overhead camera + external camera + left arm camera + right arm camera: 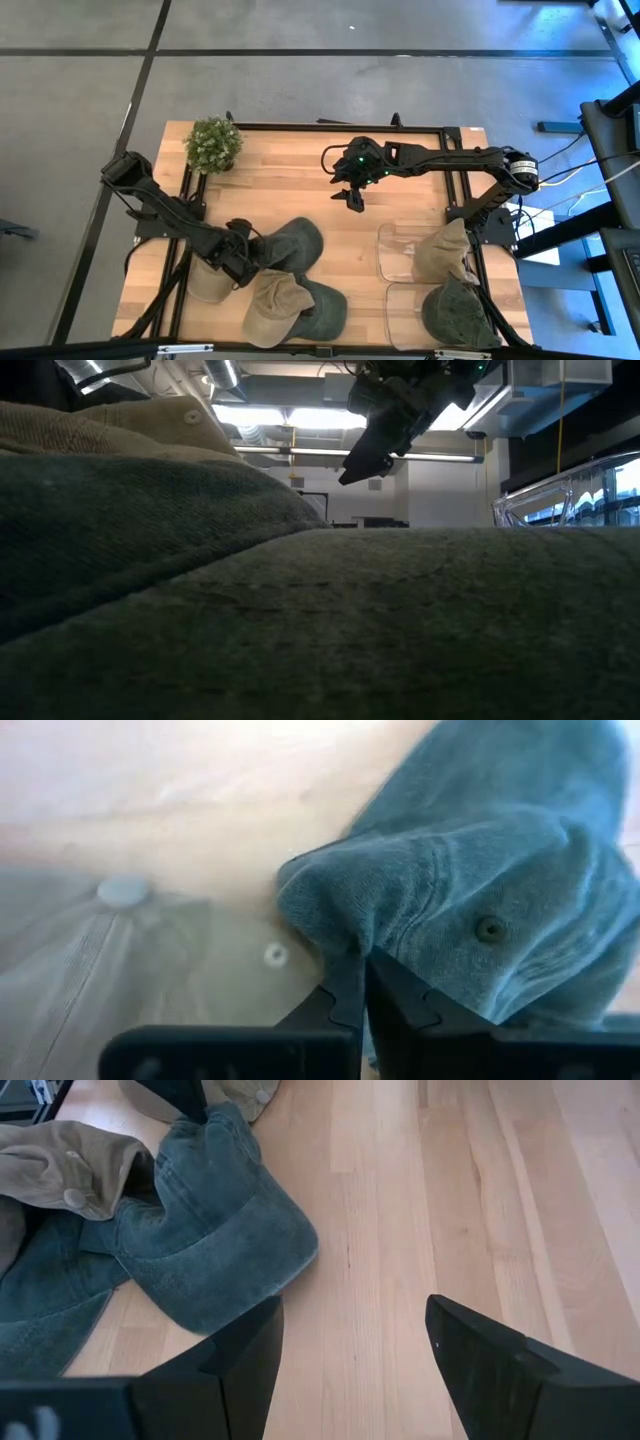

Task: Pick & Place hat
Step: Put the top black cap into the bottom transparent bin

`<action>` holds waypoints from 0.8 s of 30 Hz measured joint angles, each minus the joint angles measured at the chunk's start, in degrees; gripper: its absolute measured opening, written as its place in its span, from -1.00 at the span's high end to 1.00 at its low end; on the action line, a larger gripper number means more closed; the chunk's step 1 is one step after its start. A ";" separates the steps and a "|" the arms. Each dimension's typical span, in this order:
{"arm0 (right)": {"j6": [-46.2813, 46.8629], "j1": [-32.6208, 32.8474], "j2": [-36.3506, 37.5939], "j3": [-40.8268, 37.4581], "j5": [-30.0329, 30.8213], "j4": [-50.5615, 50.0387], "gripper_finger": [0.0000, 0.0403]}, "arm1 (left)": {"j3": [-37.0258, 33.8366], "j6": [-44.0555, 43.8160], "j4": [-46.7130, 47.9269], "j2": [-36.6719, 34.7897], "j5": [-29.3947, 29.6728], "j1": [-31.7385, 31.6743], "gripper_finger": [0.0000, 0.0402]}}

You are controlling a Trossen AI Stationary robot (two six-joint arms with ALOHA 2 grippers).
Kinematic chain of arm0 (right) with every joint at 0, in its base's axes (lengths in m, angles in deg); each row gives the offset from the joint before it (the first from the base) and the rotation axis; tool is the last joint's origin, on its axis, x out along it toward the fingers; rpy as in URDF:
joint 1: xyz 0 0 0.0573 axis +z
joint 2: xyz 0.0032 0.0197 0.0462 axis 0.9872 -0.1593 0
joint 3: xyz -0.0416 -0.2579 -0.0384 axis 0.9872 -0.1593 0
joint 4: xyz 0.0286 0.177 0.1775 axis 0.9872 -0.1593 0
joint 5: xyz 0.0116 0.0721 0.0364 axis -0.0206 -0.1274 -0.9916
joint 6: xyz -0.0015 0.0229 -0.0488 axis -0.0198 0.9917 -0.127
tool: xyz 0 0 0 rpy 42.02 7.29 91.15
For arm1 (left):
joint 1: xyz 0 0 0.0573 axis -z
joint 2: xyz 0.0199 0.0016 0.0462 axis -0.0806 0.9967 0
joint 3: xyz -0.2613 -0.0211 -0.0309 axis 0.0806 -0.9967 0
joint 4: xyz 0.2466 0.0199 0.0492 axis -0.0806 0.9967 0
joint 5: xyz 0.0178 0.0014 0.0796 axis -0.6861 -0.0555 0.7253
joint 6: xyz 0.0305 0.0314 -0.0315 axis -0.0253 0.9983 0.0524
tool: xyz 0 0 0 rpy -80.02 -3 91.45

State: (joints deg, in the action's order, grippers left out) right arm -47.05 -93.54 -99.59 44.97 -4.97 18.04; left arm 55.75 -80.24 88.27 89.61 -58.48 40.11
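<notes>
A dark green hat lies near the table's front middle, its brim on the wood and pointing toward the far right. My left gripper is shut on the hat's left edge. A tan hat and another green hat lie just in front of it, overlapping. My right gripper hangs open above bare wood farther back, its fingers apart with nothing between them. In the low view hat cloth fills the foreground, and my right gripper shows above it. My left gripper pinches a bunched fold of the green hat's crown between its two fingers, on the side away from the brim. The fingers slant down from the table's left. The hat still lies on the table, its crown puckered at the fingers.
A tan hat lies under my left arm. Two clear trays at the right front hold a tan hat and a green hat. A small potted plant stands at the far left corner. Bare wood lies across the far middle.
</notes>
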 joint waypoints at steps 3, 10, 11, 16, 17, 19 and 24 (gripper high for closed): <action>0.00 0.00 0.00 0.00 -0.01 0.01 -0.22 | 0.88 0.66 -0.05 -0.98 6.06 -0.35 0.98; 0.02 0.00 -0.05 1.04 -0.02 1.27 -0.22 | 3.88 14.93 -0.27 -8.34 15.45 -4.00 0.99; 0.02 0.00 -0.07 1.82 -0.02 1.22 -0.22 | 4.46 18.46 -0.50 -9.85 15.45 -4.98 0.99; -0.02 0.00 -0.07 6.72 -0.04 1.10 -0.22 | 7.48 40.42 -3.85 -16.31 13.77 -11.16 0.99; -0.04 -0.02 -0.07 7.97 -0.04 1.20 -0.22 | 8.00 45.40 -5.44 -17.35 12.00 -12.72 0.99; -0.07 0.00 -0.07 10.46 -0.04 1.33 -0.22 | 9.03 54.95 -9.60 -18.79 7.32 -15.93 0.99; 0.19 0.00 -0.07 15.92 0.33 1.31 -0.22 | 11.37 74.10 -18.58 -19.30 -8.23 -23.70 0.99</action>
State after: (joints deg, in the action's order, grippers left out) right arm -46.86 -93.54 -99.65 60.89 -4.64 19.36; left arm 67.12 -6.14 69.69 70.31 -66.72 16.40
